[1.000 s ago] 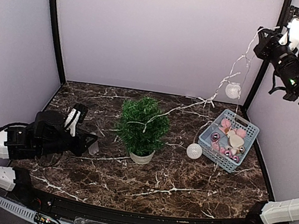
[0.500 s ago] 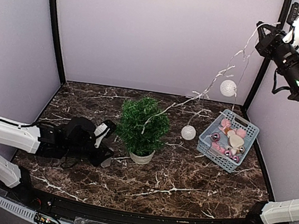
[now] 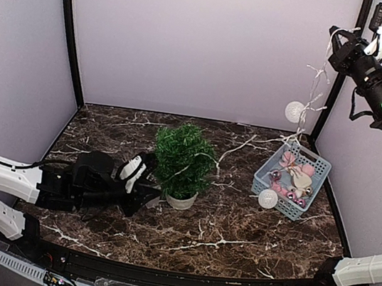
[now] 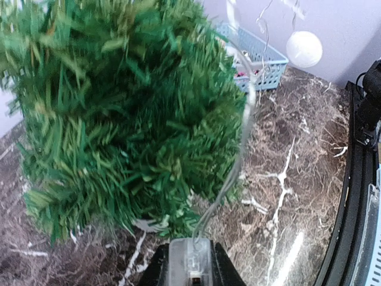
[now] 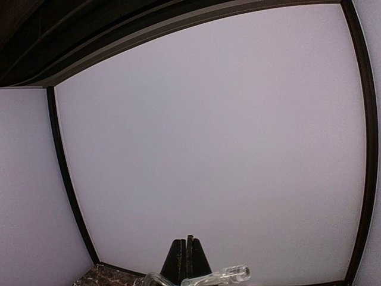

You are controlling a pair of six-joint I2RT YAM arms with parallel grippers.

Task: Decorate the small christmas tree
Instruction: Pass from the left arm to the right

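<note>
The light string (image 3: 294, 112) is pinched in both sets of jaws: left gripper (image 3: 149, 189) at the small christmas tree's (image 3: 183, 160) 8 o'clock, right gripper (image 3: 332, 48) raised at 2 o'clock.

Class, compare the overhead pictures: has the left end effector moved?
Yes. The left end effector moved right, close beside the small bushy dark-green artificial Christmas tree.

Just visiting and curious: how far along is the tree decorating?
Early days. Done: the light string lies against one side of the small christmas tree. In hand: the right gripper holds it high, the left gripper pinches it beside the tree. Left: winding it round, plus ornaments waiting in the blue basket.
</note>
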